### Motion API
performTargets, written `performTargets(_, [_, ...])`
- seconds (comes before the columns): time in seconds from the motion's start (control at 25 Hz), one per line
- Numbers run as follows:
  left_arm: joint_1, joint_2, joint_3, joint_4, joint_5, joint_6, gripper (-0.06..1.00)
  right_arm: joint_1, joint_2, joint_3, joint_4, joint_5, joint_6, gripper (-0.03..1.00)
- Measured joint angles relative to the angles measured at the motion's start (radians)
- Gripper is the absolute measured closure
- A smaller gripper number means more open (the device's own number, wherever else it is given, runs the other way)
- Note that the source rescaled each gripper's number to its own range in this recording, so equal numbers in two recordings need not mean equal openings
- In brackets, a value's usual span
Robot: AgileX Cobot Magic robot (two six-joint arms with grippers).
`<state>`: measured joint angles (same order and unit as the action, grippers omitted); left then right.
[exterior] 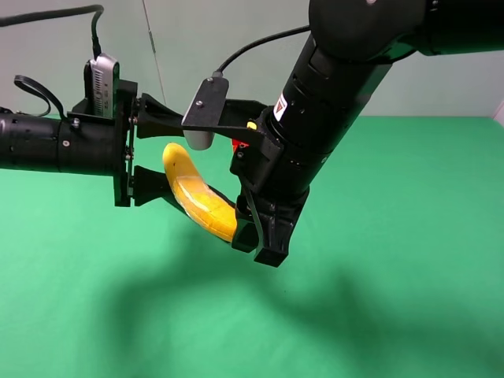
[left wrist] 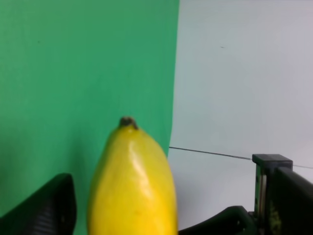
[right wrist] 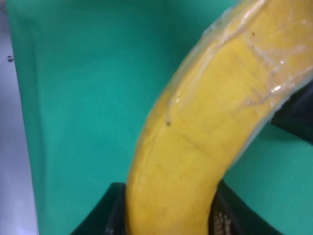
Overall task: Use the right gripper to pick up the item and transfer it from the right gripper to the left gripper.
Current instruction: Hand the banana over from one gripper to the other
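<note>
The yellow banana (exterior: 201, 197) hangs in the air above the green table, with a pale scuffed patch along its middle. My right gripper (exterior: 246, 230), on the bulky black arm with the red-and-white label, is shut on the banana's lower end; the right wrist view shows the banana (right wrist: 205, 132) clamped between its black fingers (right wrist: 111, 213). My left gripper (exterior: 178, 161), on the slim arm with the flange plate, is open. Its two fingers stand above and below the banana's upper end. In the left wrist view the banana (left wrist: 132, 191) sits between the fingers (left wrist: 49, 208) with gaps on both sides.
The green table (exterior: 409, 299) lies below both arms, with their shadow on it. A pale wall (exterior: 236, 31) stands behind. A small red and yellow thing (exterior: 235, 144) peeks out behind the right arm. A grey camera module (exterior: 101, 79) sits on the left arm.
</note>
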<state>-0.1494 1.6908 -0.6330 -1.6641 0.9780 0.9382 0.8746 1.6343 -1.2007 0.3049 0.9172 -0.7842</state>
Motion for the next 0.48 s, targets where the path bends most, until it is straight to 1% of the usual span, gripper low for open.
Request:
performTargets(0.12, [0.000,0.000,0.000,0.000,0.011,-0.001,0.37,0.000,0.000,0.000,0.000,-0.001,0.000,0.96])
performTargets(0.2, [0.000,0.000,0.000,0.000,0.013,-0.001,0.45,0.000,0.000,0.000,0.000,-0.001,0.000,0.96])
performTargets(0.4, [0.000,0.000,0.000,0.004,0.005,-0.001,0.72,0.000,0.000,0.000,0.000,-0.003,0.000,0.96])
performTargets(0.48, [0.000,0.000,0.000,0.004,0.005,-0.001,0.87,0.000,0.000,0.000,0.000,-0.002,0.000,0.96])
